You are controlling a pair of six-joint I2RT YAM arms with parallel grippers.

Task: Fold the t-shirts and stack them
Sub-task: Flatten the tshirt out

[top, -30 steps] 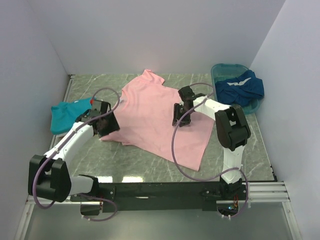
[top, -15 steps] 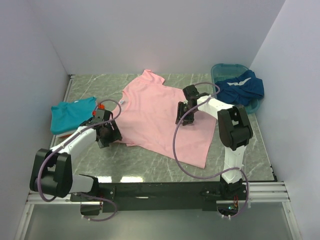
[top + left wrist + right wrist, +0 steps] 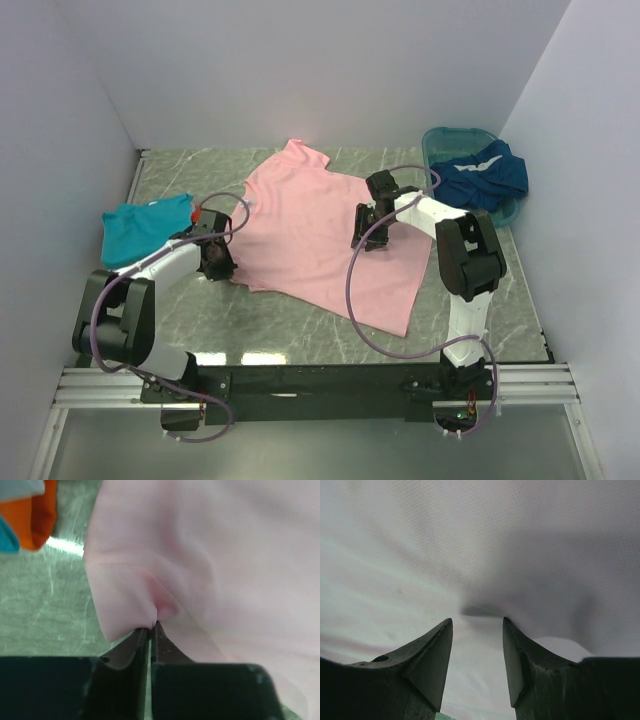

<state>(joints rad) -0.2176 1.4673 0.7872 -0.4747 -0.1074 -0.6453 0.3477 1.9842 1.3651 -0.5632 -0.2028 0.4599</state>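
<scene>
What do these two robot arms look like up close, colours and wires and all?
Both the left arm and right arm have white shells between bulky black joints. A thin purple cable loops loosely beside each. The left hand and right hand each end in two dark, wedge-shaped, pointed fingers.

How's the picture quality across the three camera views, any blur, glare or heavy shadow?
Top external: sharp and evenly lit, with a pale glare strip on the table near its front edge. Left wrist: the pink t-shirt is soft and out of focus, the left gripper nearly black. Right wrist: the cloth looks grey-lilac in shade, darkest ahead of the right gripper.
</scene>
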